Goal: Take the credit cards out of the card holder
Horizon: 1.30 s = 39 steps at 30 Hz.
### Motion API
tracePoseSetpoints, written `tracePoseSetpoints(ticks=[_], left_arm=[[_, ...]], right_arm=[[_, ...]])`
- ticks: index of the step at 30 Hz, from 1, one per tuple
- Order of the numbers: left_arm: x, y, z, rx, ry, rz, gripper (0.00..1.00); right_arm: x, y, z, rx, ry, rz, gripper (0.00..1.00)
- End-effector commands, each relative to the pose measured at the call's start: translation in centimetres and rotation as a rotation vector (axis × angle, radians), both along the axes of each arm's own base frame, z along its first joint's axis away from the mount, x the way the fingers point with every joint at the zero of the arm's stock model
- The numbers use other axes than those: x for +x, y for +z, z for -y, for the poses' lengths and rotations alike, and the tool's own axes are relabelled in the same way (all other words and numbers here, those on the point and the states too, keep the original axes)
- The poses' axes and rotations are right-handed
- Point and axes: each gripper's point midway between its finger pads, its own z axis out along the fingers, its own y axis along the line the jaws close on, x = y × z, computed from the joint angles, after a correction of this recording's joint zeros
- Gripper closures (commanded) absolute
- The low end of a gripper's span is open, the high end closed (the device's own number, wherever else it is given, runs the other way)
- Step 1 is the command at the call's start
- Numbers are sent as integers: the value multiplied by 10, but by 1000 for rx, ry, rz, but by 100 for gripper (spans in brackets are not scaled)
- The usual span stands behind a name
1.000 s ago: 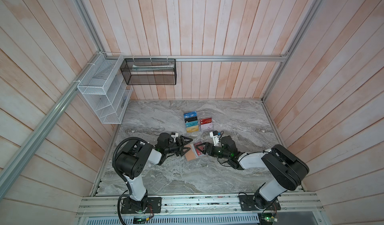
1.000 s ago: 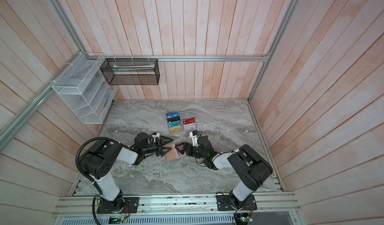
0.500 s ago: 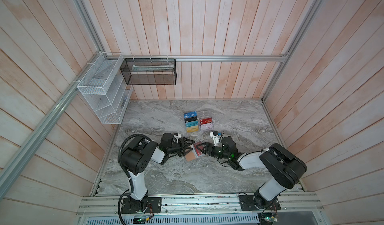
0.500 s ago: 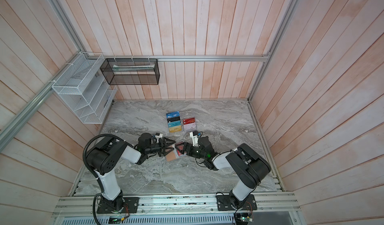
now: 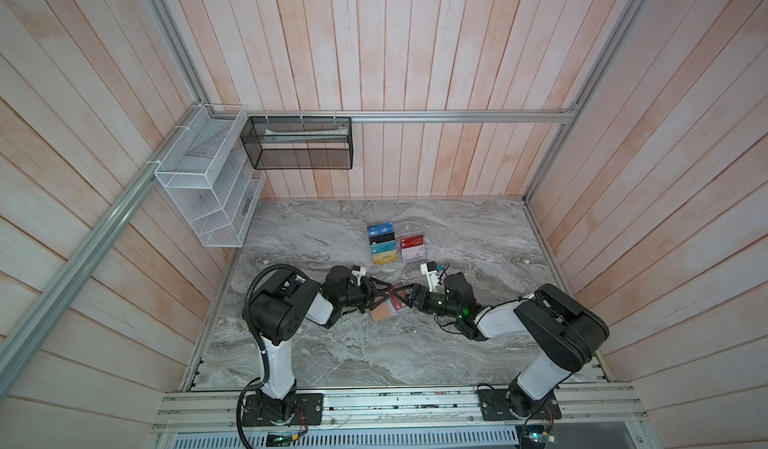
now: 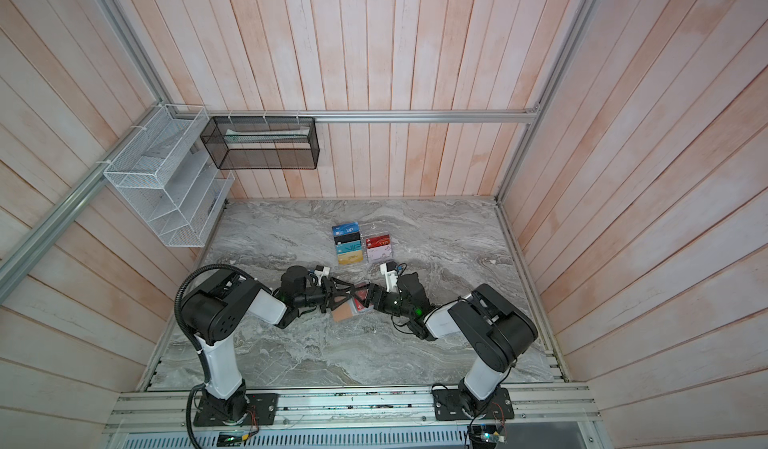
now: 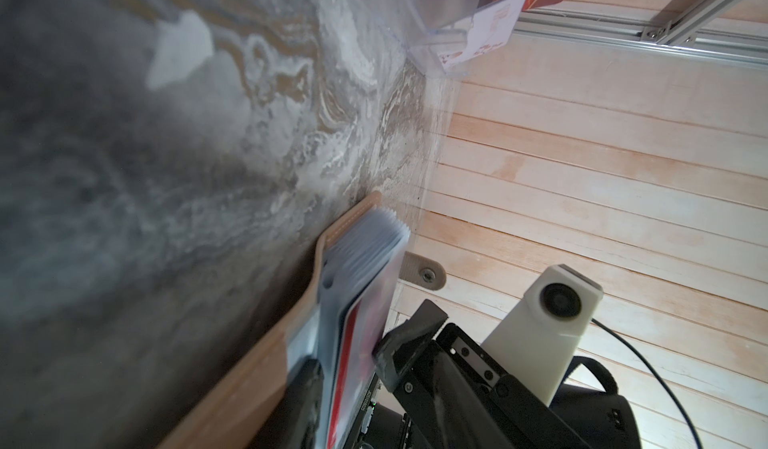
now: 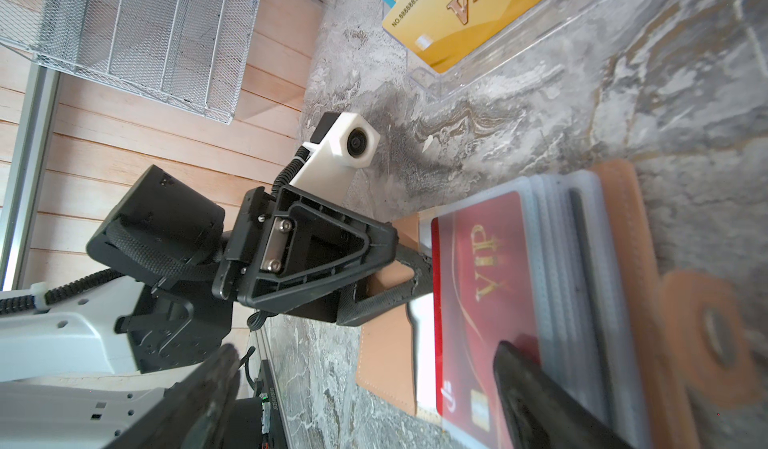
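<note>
Card holder (image 8: 386,355); red VIP card (image 8: 478,301) legible only from right wrist

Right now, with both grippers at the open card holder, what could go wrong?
The left gripper may pinch the clear sleeve together with the red VIP card, so the whole card holder drags. One finger of the right gripper seems to press on that same card and could pin it inside.

Soft even light is filling both top views; the left wrist view's table (image 7: 62,218) is looking dark, blurred.
</note>
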Motion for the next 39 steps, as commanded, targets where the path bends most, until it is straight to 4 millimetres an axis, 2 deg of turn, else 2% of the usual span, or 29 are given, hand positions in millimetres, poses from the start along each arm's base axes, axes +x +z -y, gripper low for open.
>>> tracePoseSetpoints(ticks=[1,5,14,16,21,39], left_arm=[[-3,-12,2,18,-1,-11,58],[-4,-13,4,21,-8,0,64],[-8,-18,4,38,-8,12,69],[-9,-19,5,46,-12,21,74],[-10,-23,5,64,-14,36,78],[-21,-17,6,61,-40,66,79]], right_arm=[[-14,-48,17,-106,-24,-151,3],[-16,-50,18,-102,-25,-158,4],[-15,-52,18,-100,-26,-164,4],[-16,-52,18,-95,-25,-168,4],[-16,-53,18,-92,-24,-174,4],[-16,-58,19,-92,-30,-188,4]])
